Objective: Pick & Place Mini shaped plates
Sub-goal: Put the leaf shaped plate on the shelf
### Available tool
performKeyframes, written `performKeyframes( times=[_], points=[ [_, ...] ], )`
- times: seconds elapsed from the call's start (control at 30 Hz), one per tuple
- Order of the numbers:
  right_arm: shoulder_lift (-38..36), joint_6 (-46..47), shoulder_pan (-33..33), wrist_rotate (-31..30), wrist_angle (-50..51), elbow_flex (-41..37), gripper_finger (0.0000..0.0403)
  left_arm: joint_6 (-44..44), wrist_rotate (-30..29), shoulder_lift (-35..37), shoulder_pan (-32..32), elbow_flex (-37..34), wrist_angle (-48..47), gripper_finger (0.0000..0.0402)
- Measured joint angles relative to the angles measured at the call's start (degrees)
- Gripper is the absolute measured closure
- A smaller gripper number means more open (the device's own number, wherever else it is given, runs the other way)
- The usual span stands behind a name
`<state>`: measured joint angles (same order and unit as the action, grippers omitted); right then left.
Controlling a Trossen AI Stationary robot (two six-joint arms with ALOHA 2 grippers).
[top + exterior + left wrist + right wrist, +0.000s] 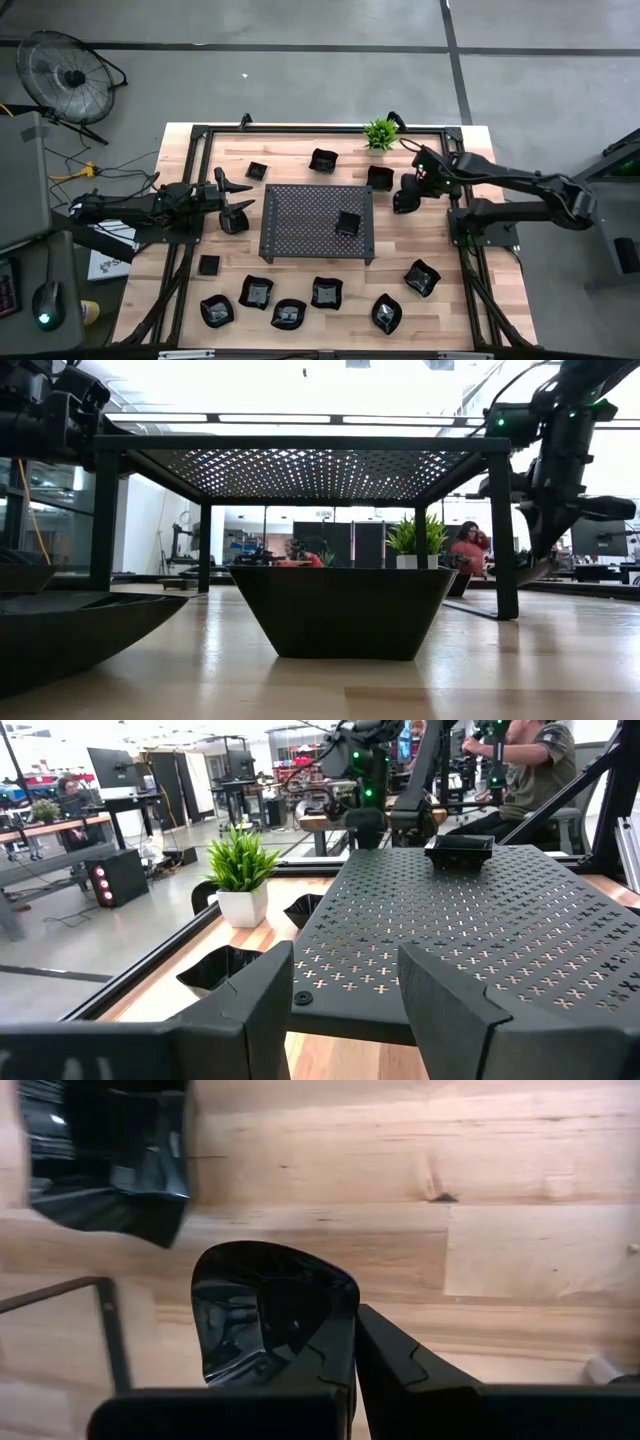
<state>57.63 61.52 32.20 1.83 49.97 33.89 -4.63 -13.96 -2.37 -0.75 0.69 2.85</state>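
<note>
My right gripper (407, 196) (355, 1370) stands just right of the perforated tray (300, 235), pointing steeply down, shut on a glossy black mini plate (265, 1315) (402, 205). One plate (348, 222) (460, 852) rests on the tray top. Another plate (380, 178) (110, 1160) lies on the wood just beyond the held one. Several more plates sit along the near edge (288, 315) and at the far side (322, 160). My left gripper (235, 203) (345, 1010) waits open and level at the tray's left side. My right gripper pinches the plate's rim wall (340, 1295), one finger inside the dish and the other finger (410, 1370) outside it. The fingers come from above, slanting steeply down. In the low view the plate (528, 572) hangs tilted at the fingertips, just clear of the wood.
A small green plant (380, 132) stands at the far edge behind my right arm. A black metal frame (190, 180) runs around the tabletop. Bare wood (420, 240) lies between the tray and my right arm's base. A person (468, 550) sits in the room beyond.
</note>
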Motion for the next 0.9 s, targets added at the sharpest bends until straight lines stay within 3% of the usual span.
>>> performKeyframes(
  times=[0.47,0.9],
  points=[
    [-10.2,1.4,-2.4,-0.2,0.8,2.5,0.0402,0.0,0.0,0.0,0.0,0.0,0.0,0.0225],
    [-10.8,-4.9,-5.7,-2.4,2.5,12.4,0.0402,0.0,0.0,0.0,0.0,0.0,0.0,0.0225]
  ],
)
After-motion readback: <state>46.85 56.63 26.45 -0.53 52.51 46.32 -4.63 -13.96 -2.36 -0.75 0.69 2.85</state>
